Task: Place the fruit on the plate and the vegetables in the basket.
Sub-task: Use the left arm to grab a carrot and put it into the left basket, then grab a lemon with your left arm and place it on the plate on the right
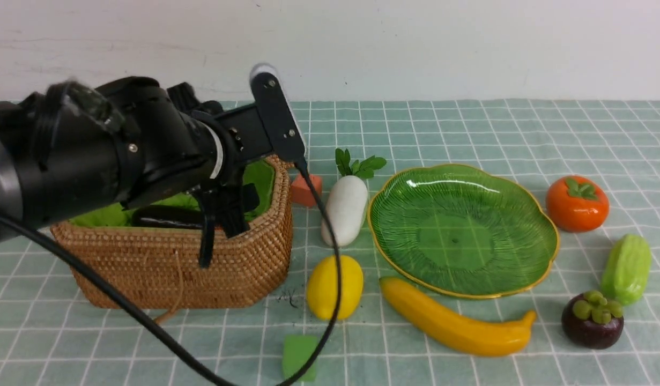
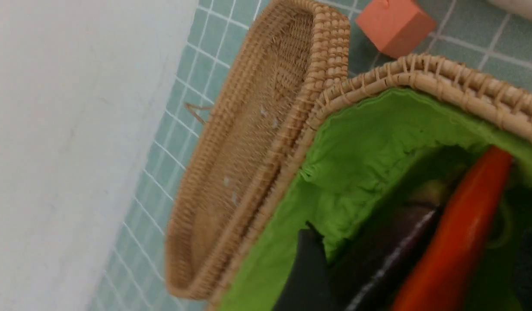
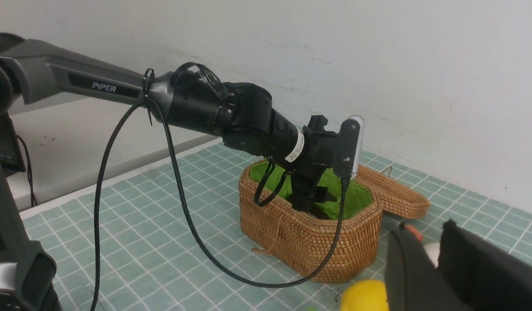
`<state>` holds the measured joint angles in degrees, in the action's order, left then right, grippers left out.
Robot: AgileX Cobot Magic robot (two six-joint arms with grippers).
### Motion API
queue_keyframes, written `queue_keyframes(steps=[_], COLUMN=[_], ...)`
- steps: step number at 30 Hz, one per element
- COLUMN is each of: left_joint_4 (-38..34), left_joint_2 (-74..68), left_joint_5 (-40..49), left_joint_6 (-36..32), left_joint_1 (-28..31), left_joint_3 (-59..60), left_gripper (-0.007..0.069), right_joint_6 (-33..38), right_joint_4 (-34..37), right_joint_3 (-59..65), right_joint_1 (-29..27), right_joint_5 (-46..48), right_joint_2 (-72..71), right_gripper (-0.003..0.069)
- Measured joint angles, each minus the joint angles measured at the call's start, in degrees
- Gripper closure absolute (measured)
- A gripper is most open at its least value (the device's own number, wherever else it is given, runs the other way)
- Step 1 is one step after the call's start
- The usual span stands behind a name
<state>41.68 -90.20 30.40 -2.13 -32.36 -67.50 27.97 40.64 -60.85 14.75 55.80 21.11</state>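
Checked cloth (image 1: pixel 426 128) is carrying the basket (image 1: pixel 233 273) near its left edge. I'm holding left fingers (image 2: pixel 309 276) apart, presumably freeing the carrot (image 2: pixel 456 242); right fingers (image 3: pixel 412 268), I can't tell.

The basket (image 1: pixel 179 268) is rough, matt woven wicker, and its lining (image 2: pixel 352 129) is soft, creased cloth. The plate (image 1: pixel 458 236) looks like smooth, glossy glass with a shiny metallic-looking rim. The lemon (image 1: pixel 335 287), banana (image 1: pixel 458 321) and persimmon (image 1: pixel 577 203) have smooth, plastic-looking skins with a sheen. The eggplant (image 2: pixel 391 255) is smooth and glossy; the orange-red cube (image 1: pixel 306 190) looks matt. The tabletop (image 1: pixel 201 348) has a dull finish.
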Motion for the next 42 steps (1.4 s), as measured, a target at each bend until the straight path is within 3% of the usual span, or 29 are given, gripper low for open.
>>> queue_keyframes(steps=[2, 3, 4, 5, 6, 8, 10, 12, 16, 17, 18, 20, 24, 26, 31, 42], left_joint_4=[-8.30, -8.97, -15.36, -17.52, -20.88, -25.51, -28.65, -30.05, -28.91, -27.78, -27.43, -25.54, -20.95, -18.64, -14.05, -12.38], left_joint_2=[2.75, 3.12, 4.14, 4.15, 4.01, 2.73, 0.79, -4.17, -10.42, -13.89, -14.27, -18.16, -22.17, -23.63, -26.81, -31.85], left_joint_5=[4.27, 4.68, 9.02, 9.91, 12.00, 14.95, 17.62, 21.35, 24.43, 25.08, 25.15, 25.52, 25.27, 24.13, 22.02, 19.76], left_joint_6=[11.10, 11.72, 15.86, 16.25, 16.86, 16.92, 16.86, 16.86, 16.80, 16.73, 16.73, 16.78, 17.72, 18.94, 20.97, 23.83], left_joint_1=[-4.09, -4.49, -9.04, -9.96, -12.49, -14.80, -16.10, -16.06, -15.62, -15.62, -15.62, -15.62, -15.62, -15.62, -15.50, -14.77], left_joint_3=[-0.08, -0.20, -1.21, -1.57, -2.97, -5.62, -9.15, -14.97, -20.77, -22.58, -22.95, -24.56, -25.14, -25.14, -25.37, -26.01], left_gripper=[0.0216, 0.0230, 0.0403, 0.0438, 0.0524, 0.0615, 0.0638, 0.0630, 0.0529, 0.0433, 0.0420, 0.0268, 0.0047, -0.0016, -0.0036, 0.0035], right_joint_6=[-3.07, -3.07, -5.61, -6.09, -7.57, -9.24, -10.66, -11.59, -11.82, -11.81, -11.81, -11.81, -11.81, -11.76, -11.63, -10.11], right_joint_4=[-1.98, -2.27, -5.17, -5.86, -7.87, -10.04, -11.24, -11.86, -11.86, -11.98, -11.98, -11.98, -11.98, -11.98, -11.98, -11.94], right_joint_3=[0.00, 0.00, 0.00, 0.00, 0.00, 0.00, 0.00, 0.00, 0.00, 0.00, 0.00, 0.00, 0.00, 0.00, 0.00, 0.00], right_joint_1=[0.00, 0.00, 0.00, 0.00, 0.00, 0.00, 0.00, 0.00, 0.00, 0.00, 0.00, 0.00, 0.00, 0.00, 0.00, 0.00], right_joint_5=[2.65, 2.89, 5.44, 5.97, 7.45, 9.02, 10.21, 11.97, 14.12, 15.02, 15.16, 15.87, 16.41, 16.70, 16.76, 16.76], right_joint_2=[0.00, 0.00, 0.00, 0.00, 0.00, 0.00, 0.00, 0.00, 0.00, 0.00, 0.00, 0.00, 0.00, 0.00, 0.00, 0.00], right_gripper=[0.0532, 0.0532, 0.0532, 0.0532, 0.0532, 0.0532, 0.0532, 0.0532, 0.0532, 0.0532, 0.0532, 0.0532, 0.0532, 0.0532, 0.0532, 0.0532])
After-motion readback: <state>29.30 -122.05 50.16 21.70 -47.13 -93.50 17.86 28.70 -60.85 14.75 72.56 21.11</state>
